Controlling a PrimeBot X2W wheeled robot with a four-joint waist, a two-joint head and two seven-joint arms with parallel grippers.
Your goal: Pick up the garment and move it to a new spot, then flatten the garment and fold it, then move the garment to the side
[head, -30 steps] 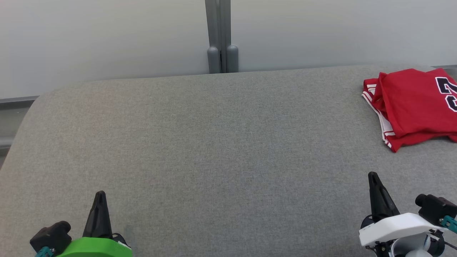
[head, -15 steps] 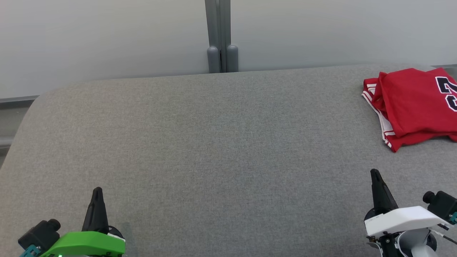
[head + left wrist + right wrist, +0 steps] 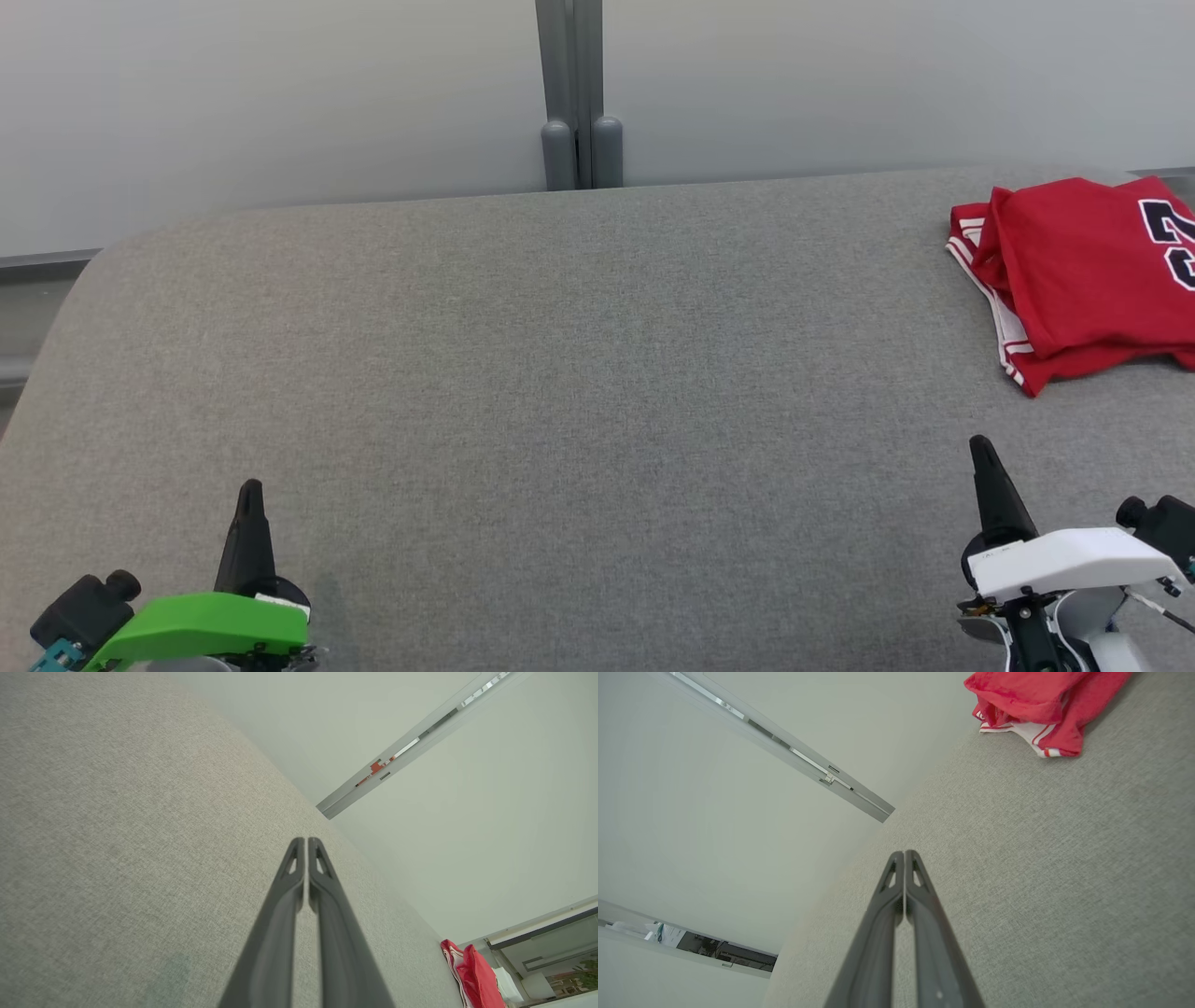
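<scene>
The garment (image 3: 1083, 275) is a red jersey with white-striped trim and dark numerals, lying folded in a bundle at the far right of the grey fabric surface (image 3: 560, 373); it runs past the head view's right edge. It also shows as garment (image 3: 472, 975) and garment (image 3: 1041, 704) in the wrist views. My left gripper (image 3: 250, 492) sits at the lower left, shut and holding nothing, tips together as left gripper (image 3: 306, 841). My right gripper (image 3: 980, 446) sits at the lower right, shut and holding nothing, well short of the jersey; its tips touch as right gripper (image 3: 904, 853).
A pale wall stands behind the surface, with a grey vertical post (image 3: 574, 93) at its middle. The surface's rounded left edge (image 3: 56, 327) drops off toward a grey ledge. Bare grey fabric stretches between the two grippers.
Both grippers have moved slightly forward, away from the bottom of the head view, and their wrists have turned outward a little. The garment lies where it was.
</scene>
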